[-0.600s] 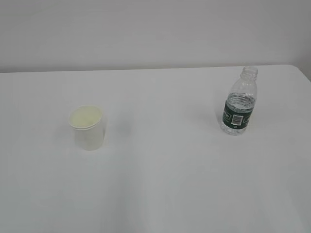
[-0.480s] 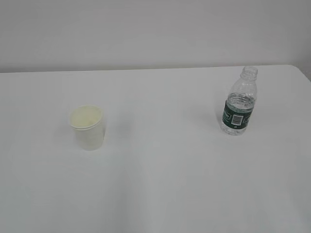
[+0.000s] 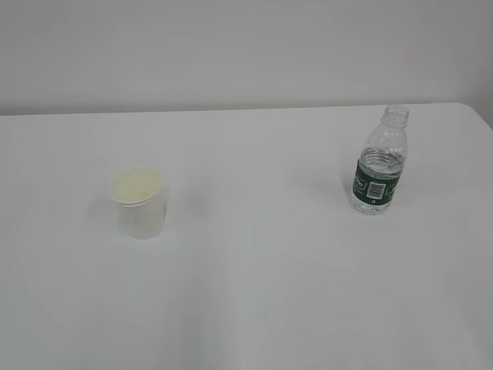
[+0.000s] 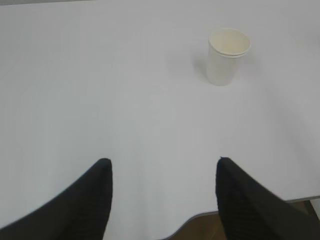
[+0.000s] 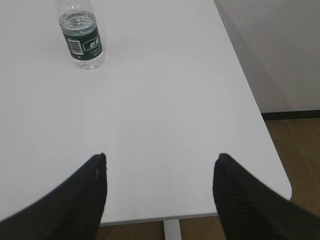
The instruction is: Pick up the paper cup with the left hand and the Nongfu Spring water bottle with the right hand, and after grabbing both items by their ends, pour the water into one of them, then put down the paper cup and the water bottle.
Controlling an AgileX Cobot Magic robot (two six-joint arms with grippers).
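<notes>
The white paper cup (image 3: 139,202) stands upright on the left of the white table, also far ahead and to the right in the left wrist view (image 4: 227,56). The Nongfu Spring water bottle (image 3: 379,163), clear with a dark green label, no cap and water inside, stands upright on the right; in the right wrist view the bottle (image 5: 81,36) is at the upper left. My left gripper (image 4: 163,161) is open near the table's front edge, well short of the cup. My right gripper (image 5: 160,156) is open too, nothing between its fingers. Neither arm shows in the exterior view.
The white table (image 3: 254,293) ends at a front edge (image 4: 200,214) just under the left gripper. Its right edge and rounded corner (image 5: 280,175) lie by the right gripper, with brown floor and a white table leg (image 5: 171,230) below. A pale wall stands behind.
</notes>
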